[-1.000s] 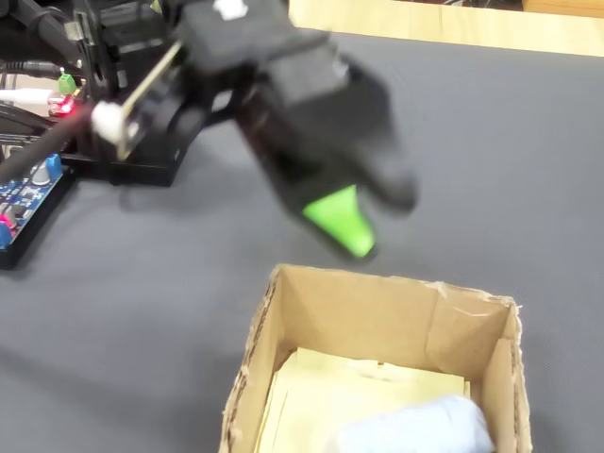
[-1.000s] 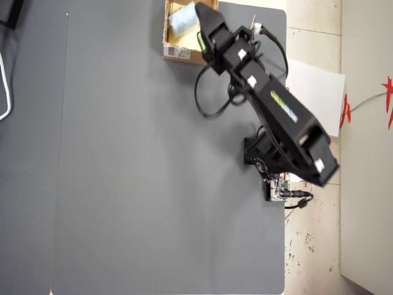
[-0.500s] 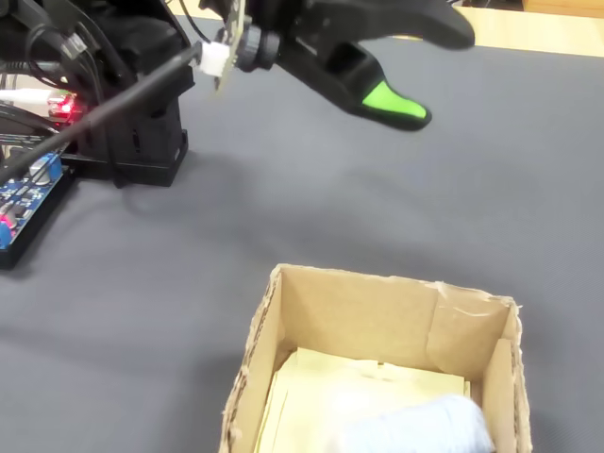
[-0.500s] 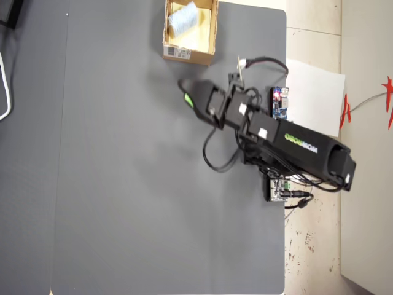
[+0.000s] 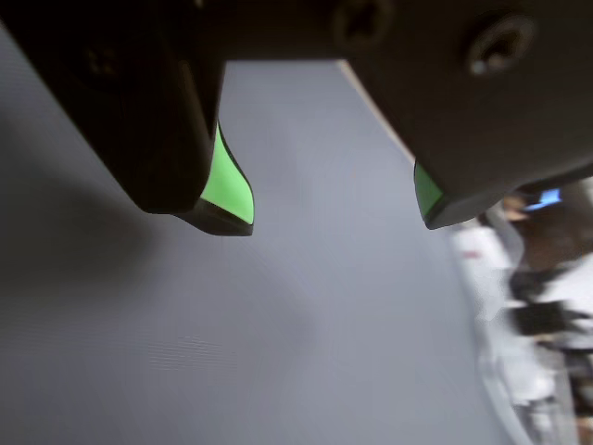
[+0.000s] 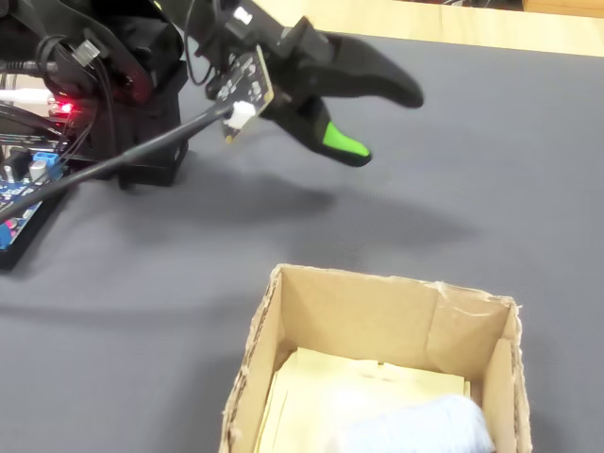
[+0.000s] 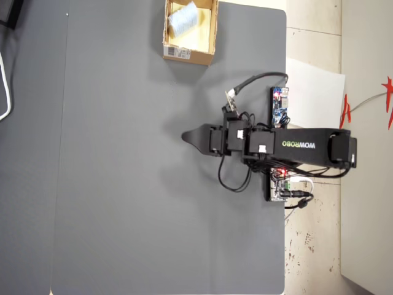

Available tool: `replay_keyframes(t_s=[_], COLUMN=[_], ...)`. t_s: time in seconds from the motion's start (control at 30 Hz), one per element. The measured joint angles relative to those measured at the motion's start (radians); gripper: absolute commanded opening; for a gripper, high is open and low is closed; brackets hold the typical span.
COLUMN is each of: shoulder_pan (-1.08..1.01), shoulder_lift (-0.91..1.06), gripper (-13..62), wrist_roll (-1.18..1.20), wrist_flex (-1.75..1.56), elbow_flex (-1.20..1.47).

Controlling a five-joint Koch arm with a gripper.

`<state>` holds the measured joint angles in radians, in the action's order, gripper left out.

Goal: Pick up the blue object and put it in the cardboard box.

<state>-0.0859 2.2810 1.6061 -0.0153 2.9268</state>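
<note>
The pale blue object [image 6: 420, 427] lies inside the cardboard box [image 6: 362, 284], on its yellowish floor. From overhead, the blue object [image 7: 182, 18] and the box [image 7: 211, 32] sit at the top edge of the grey mat. My gripper [image 6: 387, 123] hovers above the mat, well away from the box, with its jaws apart and nothing between them. In the wrist view the gripper [image 5: 335, 221] shows two green-padded fingertips [image 5: 229, 190] with only bare grey mat between them. In the overhead view the gripper [image 7: 185, 136] points left near the mat's middle.
The arm base [image 7: 307, 147] sits at the mat's right edge with cables and a small blue circuit board [image 7: 279, 107] beside it. Electronics with a red light [image 6: 57, 109] crowd the left of the fixed view. White paper [image 7: 316, 86] lies off the mat.
</note>
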Motion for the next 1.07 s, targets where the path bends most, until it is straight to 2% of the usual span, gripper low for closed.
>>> replay_keyframes(t_s=[0.33, 1.07], shoulder_pan=[0.035, 0.034], shoulder_lift=[0.000, 0.000], gripper=[34.6, 34.6], wrist_roll=[0.000, 0.002], wrist_flex=[-0.071, -0.060], elbow_flex=[0.150, 0.152])
